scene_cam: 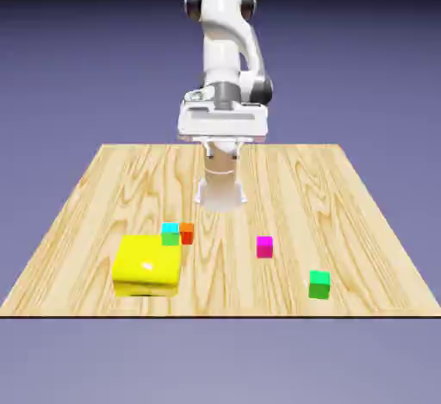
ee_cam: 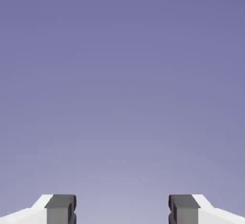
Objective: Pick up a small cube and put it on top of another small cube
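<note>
The hand is open: its two grey fingertips stand wide apart, with only the blue-violet backdrop showing between them. It neither holds nor touches a thing. The hand is up above the tabletop, close to the robot's base, which shows beneath it in the exterior view. The arm rises behind the hand and bends forward to it. The hand view takes in none of the table, so the hand isn't aimed down at the cubes.

The pink cube sits on the wood, lower than the hand and out in front of it, off toward the exterior view's right. The green cube lies farther out from the hand and more to that same side. Toward the exterior view's left of the hand, also lower and out front, are the orange cube, the cyan-topped cube just beside it, and the big yellow block.
</note>
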Tool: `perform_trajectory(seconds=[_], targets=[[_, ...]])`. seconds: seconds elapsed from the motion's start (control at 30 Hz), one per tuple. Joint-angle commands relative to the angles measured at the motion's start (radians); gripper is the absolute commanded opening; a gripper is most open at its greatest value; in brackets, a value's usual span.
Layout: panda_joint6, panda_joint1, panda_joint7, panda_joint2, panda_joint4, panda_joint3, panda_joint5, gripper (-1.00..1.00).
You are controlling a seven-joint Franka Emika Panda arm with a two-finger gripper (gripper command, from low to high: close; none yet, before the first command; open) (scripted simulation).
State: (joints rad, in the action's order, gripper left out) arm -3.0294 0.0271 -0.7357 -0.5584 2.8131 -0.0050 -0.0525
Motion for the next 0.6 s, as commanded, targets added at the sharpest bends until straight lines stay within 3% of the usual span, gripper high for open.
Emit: perform_trajectory(seconds=[0.0,0.57], targets=[[0.006,0.013,0.004,0.01,0.003,-0.004,-0.044,0.0],[0.114,0.225,0.079,0.172,0.047,-0.074,-0.783,0.0]])
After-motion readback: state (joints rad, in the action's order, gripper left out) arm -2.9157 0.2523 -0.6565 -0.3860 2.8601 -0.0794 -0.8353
